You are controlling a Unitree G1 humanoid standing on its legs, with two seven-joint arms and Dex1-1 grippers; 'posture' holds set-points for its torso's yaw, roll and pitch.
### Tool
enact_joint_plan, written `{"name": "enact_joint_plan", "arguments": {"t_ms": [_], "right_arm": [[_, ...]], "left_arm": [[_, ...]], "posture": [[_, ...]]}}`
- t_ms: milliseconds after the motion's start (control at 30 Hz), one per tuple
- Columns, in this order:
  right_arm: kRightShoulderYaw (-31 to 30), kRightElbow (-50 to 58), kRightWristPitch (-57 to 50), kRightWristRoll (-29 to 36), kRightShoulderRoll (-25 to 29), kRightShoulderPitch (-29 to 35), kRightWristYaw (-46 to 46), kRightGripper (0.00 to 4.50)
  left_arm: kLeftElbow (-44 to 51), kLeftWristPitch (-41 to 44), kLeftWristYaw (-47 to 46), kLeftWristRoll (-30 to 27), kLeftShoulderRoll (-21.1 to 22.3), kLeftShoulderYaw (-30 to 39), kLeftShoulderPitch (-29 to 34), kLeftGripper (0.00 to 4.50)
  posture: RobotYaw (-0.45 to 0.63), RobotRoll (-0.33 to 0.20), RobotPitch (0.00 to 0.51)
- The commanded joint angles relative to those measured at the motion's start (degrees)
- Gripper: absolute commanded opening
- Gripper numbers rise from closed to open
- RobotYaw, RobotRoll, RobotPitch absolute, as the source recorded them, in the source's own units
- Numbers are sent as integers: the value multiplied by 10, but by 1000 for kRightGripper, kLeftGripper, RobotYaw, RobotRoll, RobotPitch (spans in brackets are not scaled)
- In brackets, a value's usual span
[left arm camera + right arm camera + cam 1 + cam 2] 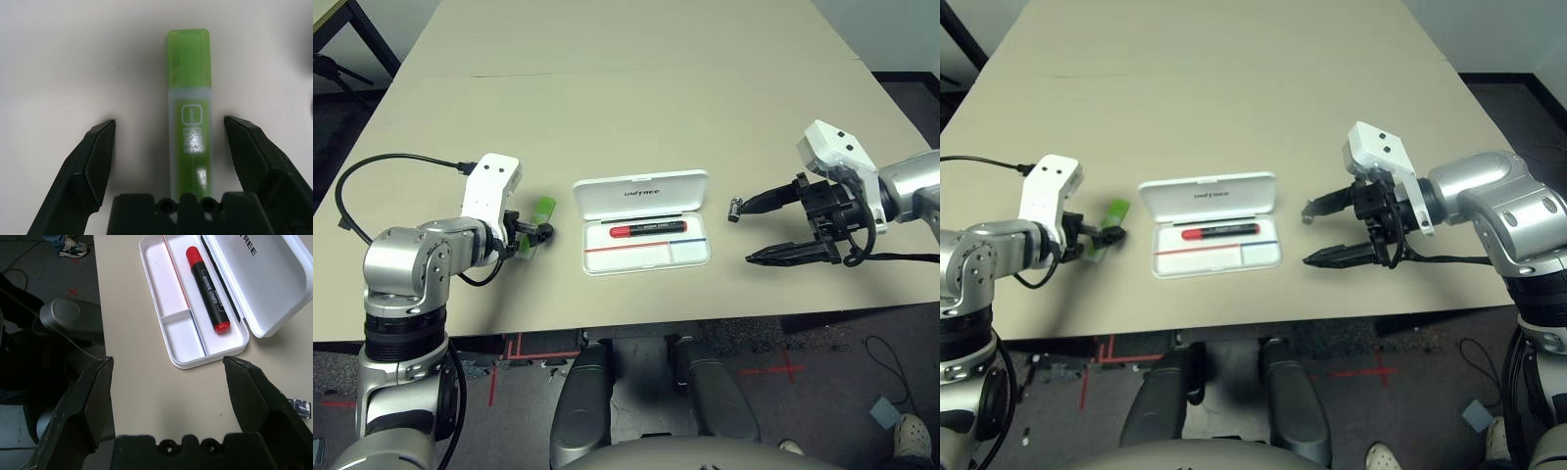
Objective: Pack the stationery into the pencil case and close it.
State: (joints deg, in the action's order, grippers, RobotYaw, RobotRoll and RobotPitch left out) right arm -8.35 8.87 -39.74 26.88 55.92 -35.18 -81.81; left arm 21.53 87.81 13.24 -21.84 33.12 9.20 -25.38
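Note:
The white pencil case [690,253] lies open at the table's middle, its lid [641,194] folded back. A red-and-black marker [648,230] lies in its tray, also seen as the marker [209,289]. Left of the case, a lime-green and white stick [190,117] lies flat on the table between the fingers of my open left gripper [530,235], which do not touch it. My right gripper [749,233] stands open to the right of the case, nothing between its fingers. A tiny dark grey-silver piece [735,209] lies by the tip of its far finger, outside the jaws.
A black cable [352,186] loops on the table behind my left arm. The near table edge [636,323] runs just below the case. Beyond the case the table top [636,88] stretches far back. A person's shoe [911,436] is on the floor at right.

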Motion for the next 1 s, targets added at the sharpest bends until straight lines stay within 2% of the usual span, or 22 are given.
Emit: {"name": "enact_joint_plan", "arguments": {"t_ms": [33, 267, 300, 400, 600, 667, 767, 900, 1000], "right_arm": [[0, 8, -1, 0, 3, 5, 3, 4500], [-4, 7, -1, -1, 0, 2, 6, 4500], [-6, 6, 0, -2, -1, 2, 6, 4500], [-9, 4, 2, -4, -4, 1, 6, 4500], [-14, 0, 5, -9, -10, -2, 5, 4500], [-16, -5, 8, -12, -12, -4, 3, 4500], [-19, -11, 12, -14, -13, -6, 0, 4500], [-23, -20, 18, -17, -14, -11, -5, 4500], [-27, -27, 22, -21, -17, -15, -7, 4500]], "left_arm": [[-6, 3, 0, 8, -5, -23, 23, 3831], [4, -6, 7, 8, 3, -32, 34, 1319], [5, -11, 10, 8, 8, -35, 36, 1078], [7, -24, 19, 7, 24, -39, 41, 1085], [8, -110, 94, -3, 112, -50, 65, 1085], [5, -166, 161, -12, 173, -45, 90, 1085], [11, -231, 254, -34, 240, -35, 125, 1085], [39, -316, 367, -60, 299, -20, 177, 1085], [71, -376, 430, -79, 314, -10, 206, 1085]], "posture": [[46, 0, 219], [53, 0, 219], [53, 0, 219], [57, 0, 219], [71, 0, 219], [80, 0, 219], [87, 0, 220], [95, 0, 221], [97, 0, 221]]}}
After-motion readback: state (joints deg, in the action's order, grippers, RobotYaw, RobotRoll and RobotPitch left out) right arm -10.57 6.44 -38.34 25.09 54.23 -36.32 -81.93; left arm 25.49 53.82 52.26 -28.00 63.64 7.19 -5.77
